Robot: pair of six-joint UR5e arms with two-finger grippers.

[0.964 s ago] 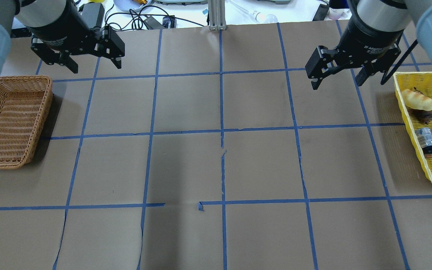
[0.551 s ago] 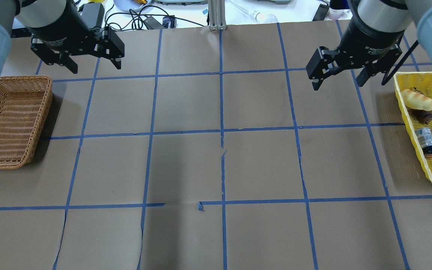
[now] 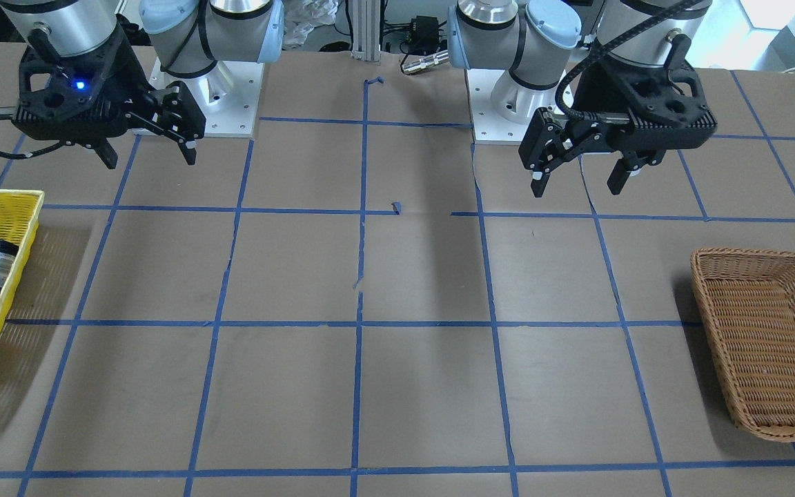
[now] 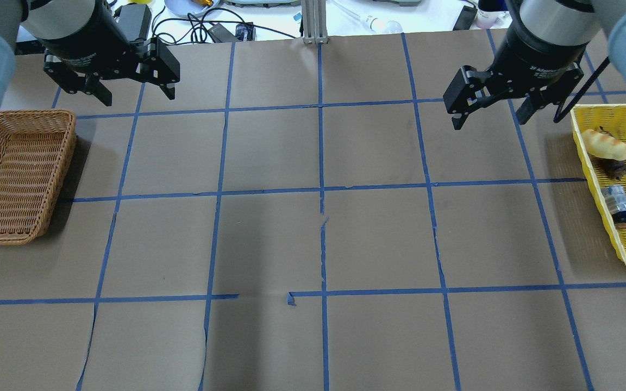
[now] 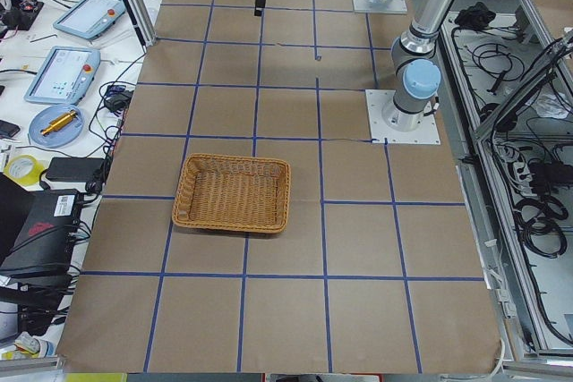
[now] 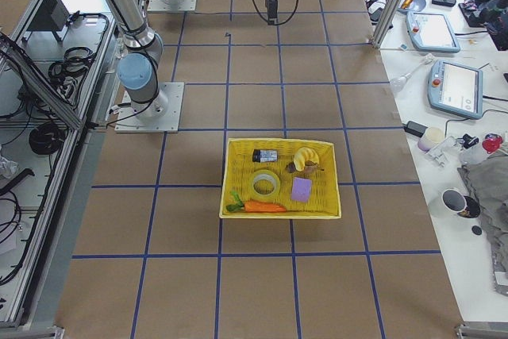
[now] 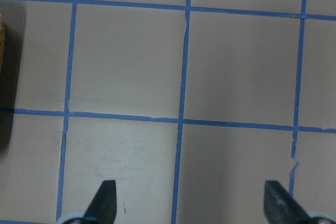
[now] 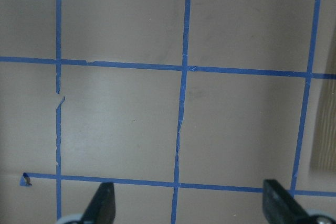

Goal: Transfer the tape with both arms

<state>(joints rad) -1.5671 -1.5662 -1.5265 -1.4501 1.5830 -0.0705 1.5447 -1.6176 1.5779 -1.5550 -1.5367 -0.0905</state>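
My left gripper [image 4: 140, 98] hangs above the left half of the table [image 4: 269, 152] with its jaws spread wide and nothing between them. In its wrist view I see only brown paper and blue grid lines between the two fingertips [image 7: 104, 199]. My right gripper [image 4: 489, 122] hangs above the right half, also gaping wide and empty, with bare paper under its fingertips [image 8: 103, 198].

The tape [image 6: 266, 184] lies flat in the middle of the yellow basket [image 6: 225, 176], which sits at the table's right end. Neither gripper touches it. The right gripper hangs clear of the basket, on the side towards the table's middle.

In the basket, a small dark bottle [image 6: 264, 155] lies on one side of the tape and a carrot [image 6: 258, 206] on the other. A purple block [image 6: 301, 189] sits just beside the roll.

A brown wicker basket [image 4: 14, 174] sits at the table's left end, near the left gripper but apart from it.
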